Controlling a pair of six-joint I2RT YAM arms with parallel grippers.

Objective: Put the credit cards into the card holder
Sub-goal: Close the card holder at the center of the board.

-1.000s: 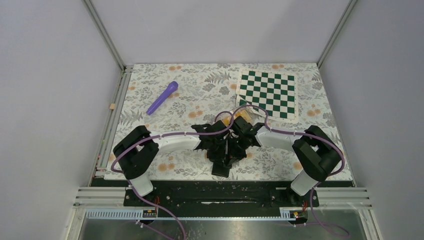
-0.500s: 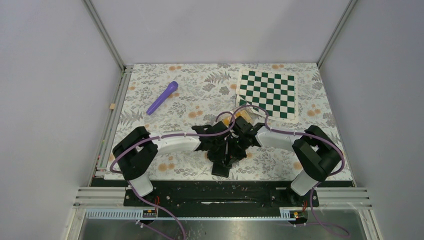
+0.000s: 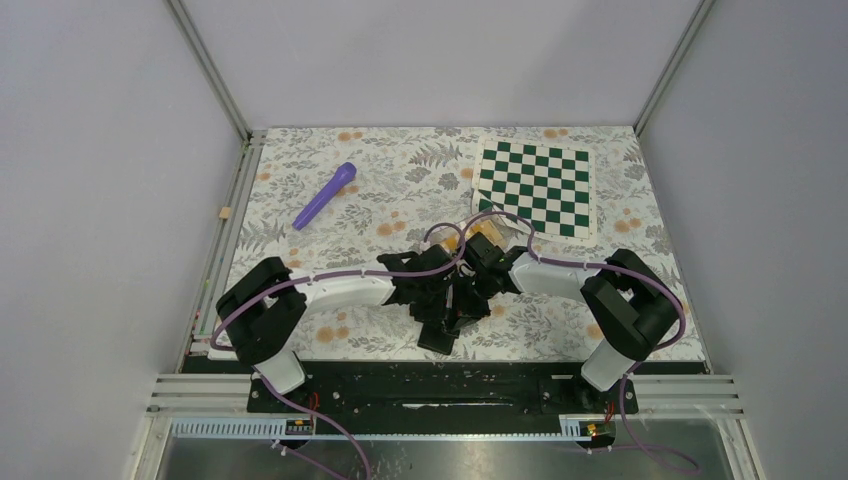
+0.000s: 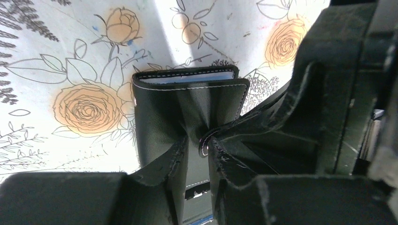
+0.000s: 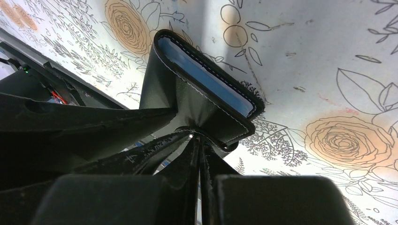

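The card holder [image 3: 438, 338] is a black folding wallet with a pale blue lining, held at the near middle of the table by my right gripper. In the left wrist view it [image 4: 187, 98] lies folded below my left gripper [image 4: 199, 143], which is slightly open. In the right wrist view my right gripper [image 5: 197, 140] is shut on a leaf of the card holder [image 5: 197, 98], whose blue lining faces up. In the top view the left gripper [image 3: 437, 300] and right gripper [image 3: 462, 300] almost touch. An orange-yellow patch [image 3: 486, 233] behind the wrists may be the credit cards; the arms mostly hide it.
A purple pen-shaped object [image 3: 325, 195] lies at the back left. The green-and-white chequered mat [image 3: 535, 185] lies at the back right. The floral cloth [image 3: 600, 330] covers the table; metal rails run along the left and near edges.
Both wrists and the card holder have shifted slightly left. The left arm's elbow has swung outward to the left. The right grip is unchanged.
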